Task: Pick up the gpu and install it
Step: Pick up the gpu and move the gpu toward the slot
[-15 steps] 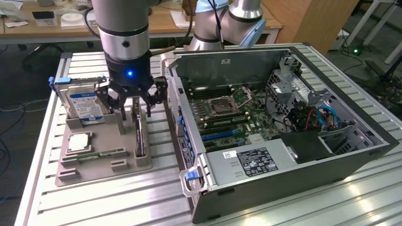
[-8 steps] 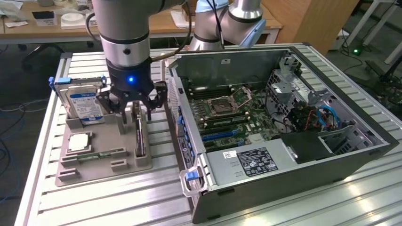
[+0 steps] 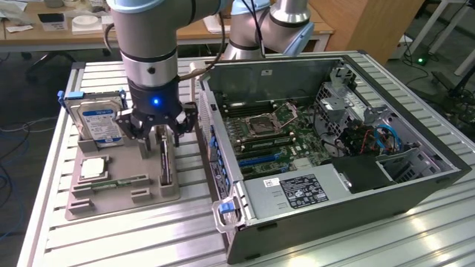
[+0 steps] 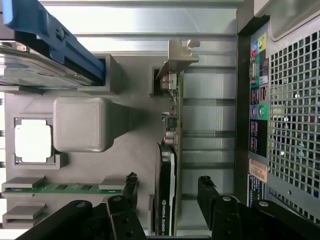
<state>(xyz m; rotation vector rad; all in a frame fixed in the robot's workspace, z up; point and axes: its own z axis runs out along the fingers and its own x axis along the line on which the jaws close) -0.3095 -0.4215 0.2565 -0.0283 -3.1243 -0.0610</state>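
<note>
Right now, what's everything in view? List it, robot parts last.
gpu: 1, green with black cooler, on edge in the fixture
hard drive: 1, silver, blue-white label, upright in the fixture
processor chip: 1, silver, flat in a fixture pocket
memory stick: 1, green, on edge in the fixture
fixture: 1, grey, on the table
computer case: 1, dark, side open, at the fixture's exterior-view right
table: 1, silver slats
arm: 1, grey, above the fixture
gripper: 1, black, open, straddling the gpu with gaps either side
</note>
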